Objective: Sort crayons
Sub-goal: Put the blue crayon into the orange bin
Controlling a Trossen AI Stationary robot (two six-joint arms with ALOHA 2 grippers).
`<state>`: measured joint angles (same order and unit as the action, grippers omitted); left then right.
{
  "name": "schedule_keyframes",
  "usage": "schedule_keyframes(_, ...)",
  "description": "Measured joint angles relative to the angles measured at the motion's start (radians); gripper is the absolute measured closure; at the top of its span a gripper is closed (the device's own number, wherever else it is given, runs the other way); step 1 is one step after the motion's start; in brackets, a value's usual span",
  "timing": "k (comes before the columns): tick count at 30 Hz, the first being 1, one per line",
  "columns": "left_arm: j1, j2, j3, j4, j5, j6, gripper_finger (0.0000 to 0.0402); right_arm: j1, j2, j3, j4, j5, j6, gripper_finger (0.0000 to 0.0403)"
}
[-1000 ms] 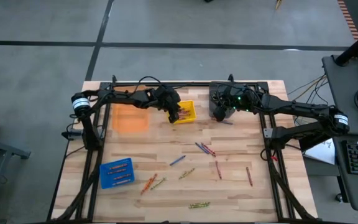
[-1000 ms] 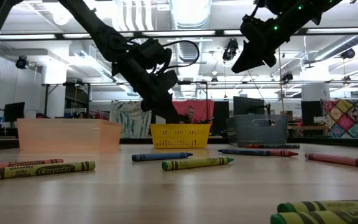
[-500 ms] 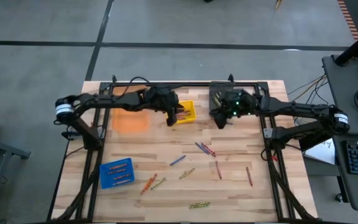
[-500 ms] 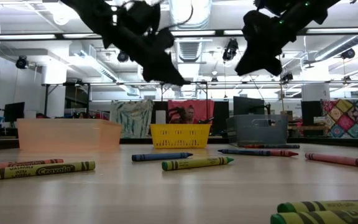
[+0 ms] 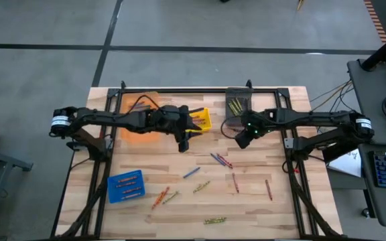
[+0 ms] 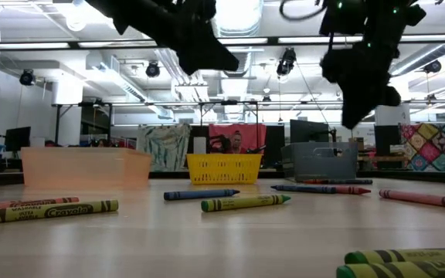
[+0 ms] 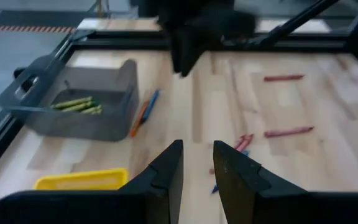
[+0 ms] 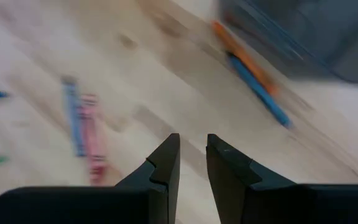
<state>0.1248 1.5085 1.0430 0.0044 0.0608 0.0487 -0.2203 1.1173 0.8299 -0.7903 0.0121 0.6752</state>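
Both claws, left gripper (image 7: 196, 163) and right gripper (image 8: 191, 155), slightly parted, empty. Between picks; next I'd go for loose crayons (image 5: 221, 160) mid-table.

Left gripper (image 5: 183, 144) hangs over the table (image 5: 293, 201) at six o'clock of the yellow bin (image 5: 202, 118); right gripper (image 5: 240, 140) at six o'clock of the grey bin (image 5: 236, 106). Loose crayons (image 5: 221, 160) lie scattered nearer, blue bin (image 5: 125, 185) at eight o'clock
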Motion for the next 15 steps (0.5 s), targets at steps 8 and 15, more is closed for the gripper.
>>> schedule_keyframes(8,-0.030,-0.051,-0.115,0.183,0.000,-0.070,0.0331,0.000,0.088,0.000,-0.150,0.084,0.005,0.0335)
schedule_keyframes(15,-0.030,-0.149,-0.217,0.403,0.000,-0.095,0.0331,-0.015,0.167,0.000,-0.146,0.129,-0.116,0.0335)
